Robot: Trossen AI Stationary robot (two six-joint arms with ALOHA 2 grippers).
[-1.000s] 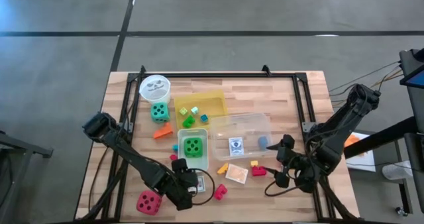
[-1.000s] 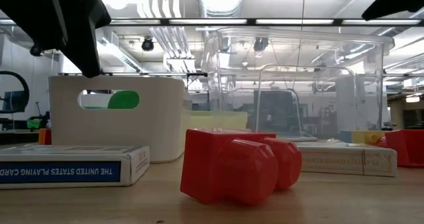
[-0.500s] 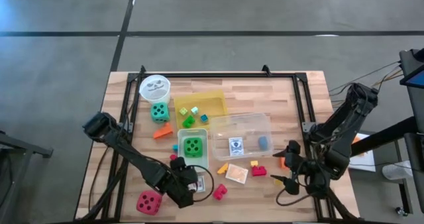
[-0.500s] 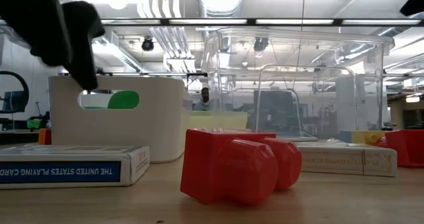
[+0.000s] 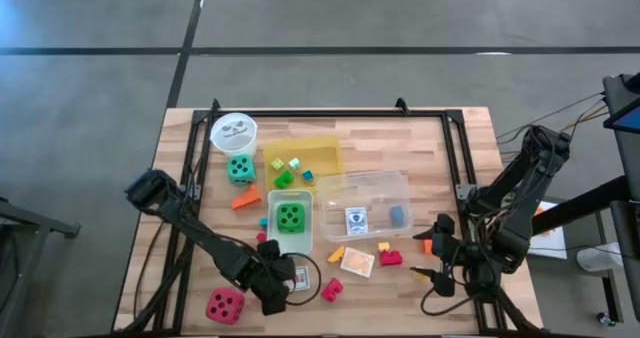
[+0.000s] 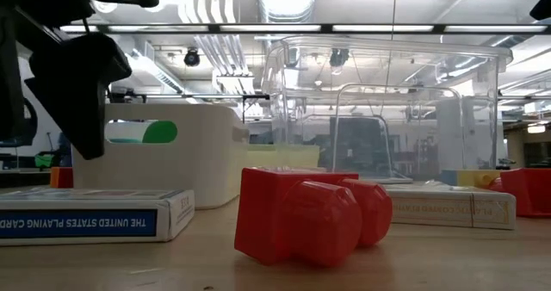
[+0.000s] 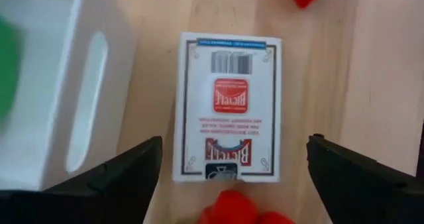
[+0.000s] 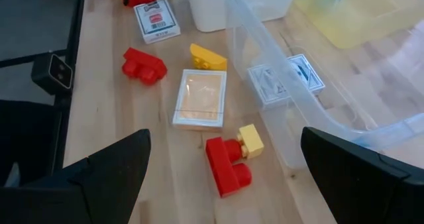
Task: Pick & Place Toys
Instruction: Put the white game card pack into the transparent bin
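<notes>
From above: three dotted dice — teal die beside the white cup, green die inside the white bin, red die at the table's near left corner. One card pack and one blue block in the clear box. Second card pack on the wood, with a red block just beside it. Yellow tray holding small green and blue blocks. Left gripper low over a third pack; right gripper near the right edge, holding nothing.

At table height: one red block up front, blue-sided pack to its left.

Left wrist: fingers spread wide either side of one white pack with red print, not touching it.

Right wrist: fingers spread; three red blocks, two yellow blocks, three packs visible.
</notes>
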